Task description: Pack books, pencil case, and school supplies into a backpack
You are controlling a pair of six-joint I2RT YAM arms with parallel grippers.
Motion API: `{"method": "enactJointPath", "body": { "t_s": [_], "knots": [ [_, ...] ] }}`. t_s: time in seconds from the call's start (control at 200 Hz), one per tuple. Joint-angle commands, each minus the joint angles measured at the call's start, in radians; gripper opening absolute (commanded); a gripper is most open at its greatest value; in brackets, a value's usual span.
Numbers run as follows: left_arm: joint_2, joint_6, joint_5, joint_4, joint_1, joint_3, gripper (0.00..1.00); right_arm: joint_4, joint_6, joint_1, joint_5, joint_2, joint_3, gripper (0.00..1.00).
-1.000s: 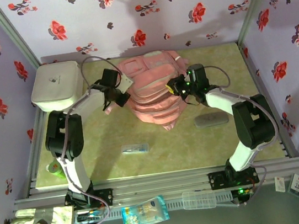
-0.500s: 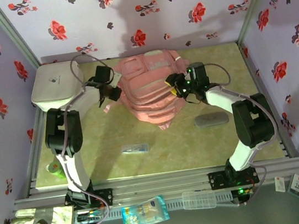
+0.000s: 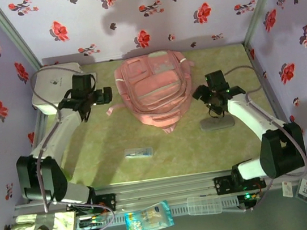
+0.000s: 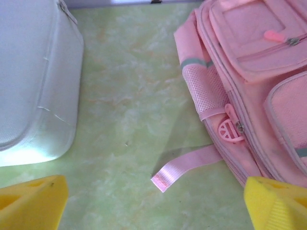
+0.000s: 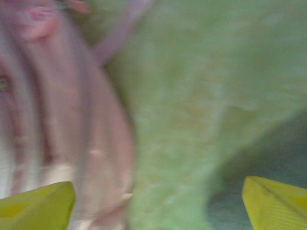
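Judging from the layout, the pencil case (image 3: 217, 122) is taken as the next thing to be fetched. It is found flat on the desk (image 3: 101, 151), just on the near side of the right gripper (image 3: 205, 97), with its long axis laid left to right. The right gripper is seen with its jaws spread wide and nothing held, and the right arm is plainly the nearer one. The left gripper (image 3: 104, 95) is likewise spread and empty, placed between the white box (image 3: 52, 86) and the backpack (image 3: 153, 89), whose loose strap (image 4: 184, 167) is seen on the desk ahead of it. The backpack is laid flat at the back middle, pockets upward, between both grippers. The clear packet (image 3: 139, 152) is found nearer the front, well apart from either. Nothing is seen between the right gripper and the pencil case. Whether the backpack's mouth is open cannot be told.
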Motion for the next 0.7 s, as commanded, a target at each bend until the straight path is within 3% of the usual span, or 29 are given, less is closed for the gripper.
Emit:
{"method": "enactJointPath", "body": {
  "t_s": [0.0, 0.19, 0.51, 0.695],
  "knots": [
    [-0.063, -0.057, -0.045, 0.024, 0.012, -0.03, 1.0, -0.187, 0.037, -0.008, 0.185, -0.038, -0.052, 0.96],
    [-0.107, -0.046, -0.068, 0.055, 0.012, -0.051, 1.0, -0.151, 0.225, -0.007, 0.172, -0.047, -0.159, 0.99],
    [-0.101, -0.053, -0.023, 0.02, 0.011, -0.026, 1.0, -0.066, 0.291, -0.006, 0.136, 0.104, -0.127, 0.99],
    [-0.093, -0.04, 0.011, -0.021, 0.01, 0.002, 1.0, -0.06, 0.356, -0.006, 0.163, 0.115, -0.174, 0.99]
  ]
}}
